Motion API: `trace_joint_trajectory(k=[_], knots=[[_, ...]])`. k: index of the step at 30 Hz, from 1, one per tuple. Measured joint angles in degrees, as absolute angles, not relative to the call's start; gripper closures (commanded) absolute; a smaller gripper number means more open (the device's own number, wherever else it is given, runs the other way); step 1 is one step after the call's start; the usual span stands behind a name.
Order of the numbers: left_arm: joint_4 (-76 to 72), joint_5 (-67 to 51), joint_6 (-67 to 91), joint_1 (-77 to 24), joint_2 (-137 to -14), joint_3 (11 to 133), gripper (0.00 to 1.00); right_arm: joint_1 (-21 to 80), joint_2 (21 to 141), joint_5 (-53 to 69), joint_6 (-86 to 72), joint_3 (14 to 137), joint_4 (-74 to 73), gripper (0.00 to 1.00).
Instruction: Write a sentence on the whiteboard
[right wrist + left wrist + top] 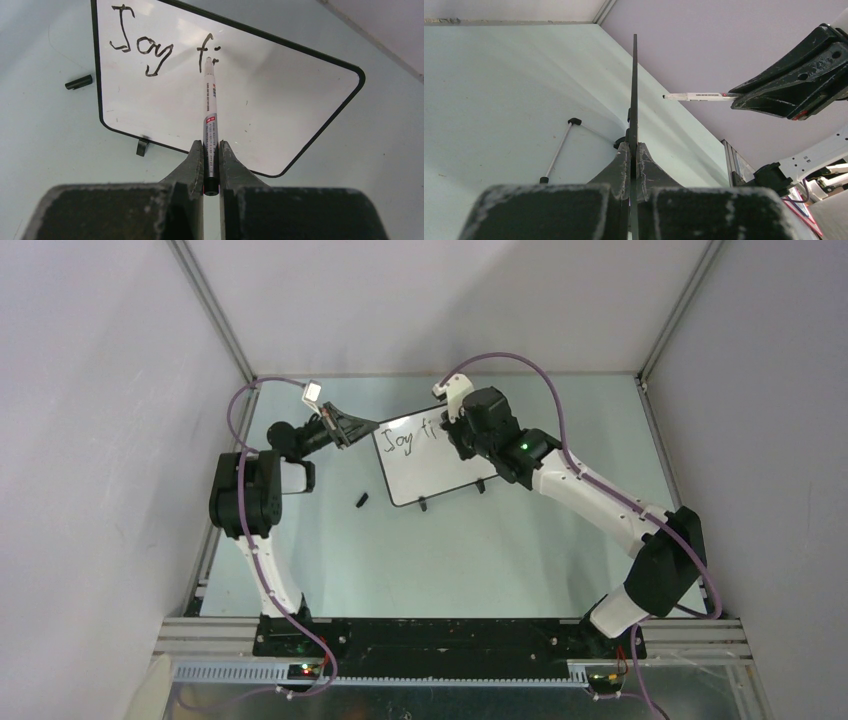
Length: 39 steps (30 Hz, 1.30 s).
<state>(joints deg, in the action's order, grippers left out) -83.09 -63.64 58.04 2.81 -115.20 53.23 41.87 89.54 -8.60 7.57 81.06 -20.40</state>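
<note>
**Operator:** Report the state of the right gripper.

**Technician:** Its fingers are drawn together and clamped on the marker pen. The barrel projects straight ahead of the fingertips. The pen's black rear end sits between the finger bases.

**Operator:** Where is the whiteboard relative to that gripper?

**Technician:** It is directly ahead of the fingertips, with its writing face turned toward them. It stands tilted on the table. One black foot shows at the lower frame edge, ahead and left of the fingers.

**Operator:** And the sentence?

**Technician:** Only "Joy fi" is written, in black, across the board's upper left area. It lies ahead of the gripper and mostly left of the pen line. The pen tip lies at the "i". In the left wrist view a narrow gap shows between the tip and the board face.

**Operator:** What is the state of the left gripper?

**Technician:** Its fingers are closed on the whiteboard's black frame. The board runs edge-on straight out from between the fingertips. The right gripper and the pen stand to the right, beyond the fingertips, with the pen pointing at the board face.

**Operator:** Any other items?

**Technician:** The marker cap lies on the table, apart from the board. It is ahead and well left of the right gripper.
</note>
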Motion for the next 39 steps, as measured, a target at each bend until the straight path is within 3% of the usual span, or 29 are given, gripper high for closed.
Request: trace_joint_trajectory(k=[39], knots=[[-83.09,-63.64,58.04,2.81,-115.20,53.23,1.00,41.08,91.39,-10.09,7.51,79.61,-17.65,1.00]])
